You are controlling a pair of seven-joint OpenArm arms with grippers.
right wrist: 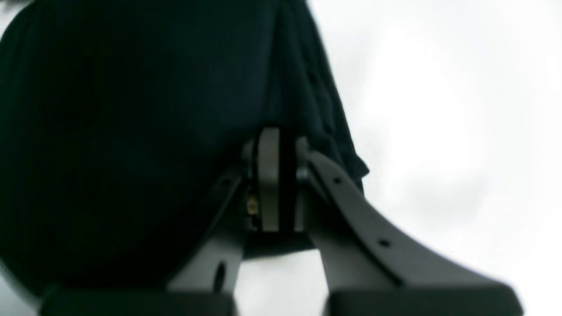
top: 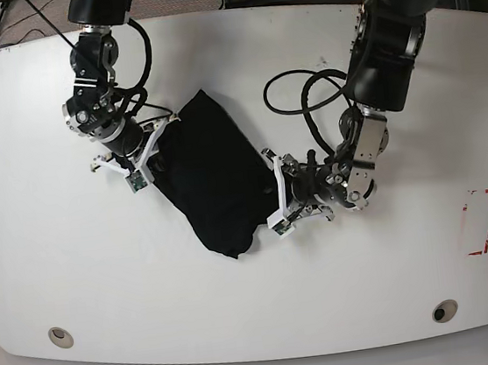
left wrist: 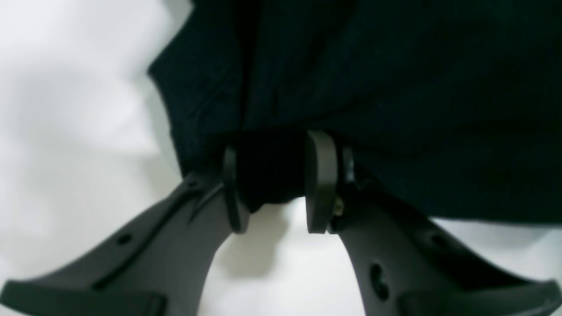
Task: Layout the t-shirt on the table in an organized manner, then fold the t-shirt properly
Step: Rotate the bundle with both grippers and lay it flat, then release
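Above the white table, we see the black t-shirt crumpled between our two arms, with one end pointing to the far side and another end to the near side, where the two round holes are. Our left gripper is at one edge of the cloth with its two fingers mostly closed, and dark fabric is visible between them. Our right gripper is over the opposite side of the shirt, and its fingers are almost pressed together, but we cannot tell if they pinch the fabric.
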